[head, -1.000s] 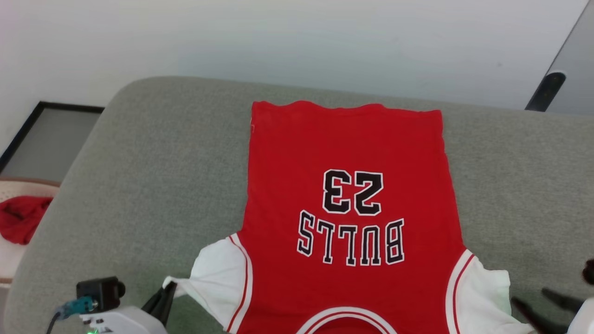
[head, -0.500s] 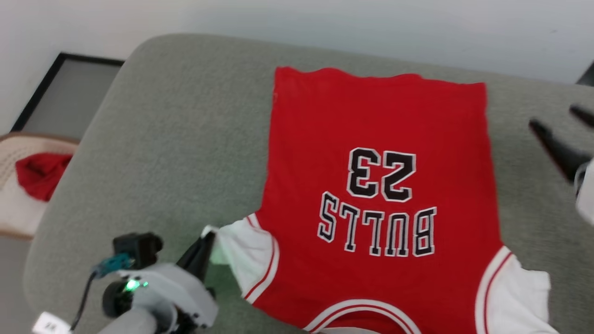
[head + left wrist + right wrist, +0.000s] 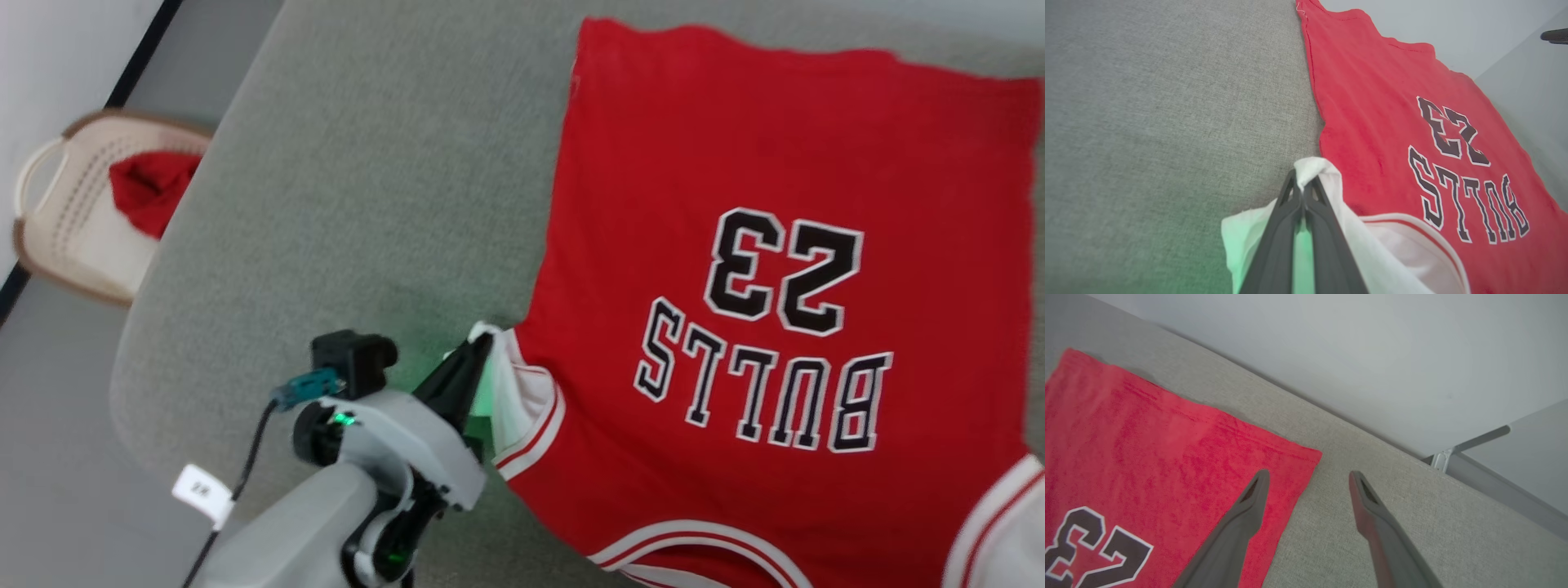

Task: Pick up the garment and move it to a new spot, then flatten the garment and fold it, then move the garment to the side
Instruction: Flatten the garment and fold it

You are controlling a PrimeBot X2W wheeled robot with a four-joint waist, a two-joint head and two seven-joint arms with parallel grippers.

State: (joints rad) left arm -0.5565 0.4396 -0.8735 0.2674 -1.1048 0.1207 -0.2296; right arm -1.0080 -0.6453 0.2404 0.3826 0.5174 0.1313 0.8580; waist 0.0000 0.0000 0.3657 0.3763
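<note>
- Presently, garment [image 3: 735, 163]: a red jersey tee with white sleeves, lying spread out front-up on the cushion [image 3: 351, 163]. The collar end is nearest the robot and the hem is toward the far edge.
- Lettering [image 3: 767, 392]: black with white edging, "BULLS" with "23" beyond it. It reads upside down in the head view.
- Left sleeve [image 3: 522, 400]: white with red-and-white trim, bunched up at the garment's near left corner. Its outer edge is drawn into a small peak.
- Left gripper [image 3: 482, 347]: fingers pressed together, pinching that peak of white sleeve cloth between the tips. In the left wrist view the cloth folds over the fingertips. A green glow falls on the sleeve and on the cushion just beside it.
- Right sleeve [image 3: 1004, 523]: partly in frame at the lower right corner of the head view.
- Right gripper [image 3: 1309, 475]: fingers spread wide and holding nothing, positioned at the garment's far hem corner. One finger is over the red cloth and the other over bare cushion. Contact with either surface cannot be told.
- Cushion: grey woven fabric with a rounded corner. The garment occupies its right portion and the left portion is bare.
- Basket [image 3: 82, 245]: pale and perforated, on the floor to the left, well apart from the garment.
- Red bundle [image 3: 151, 188]: plain cloth, lying inside the basket.
- Wall [image 3: 1372, 343]: pale, behind the cushion's far edge.
</note>
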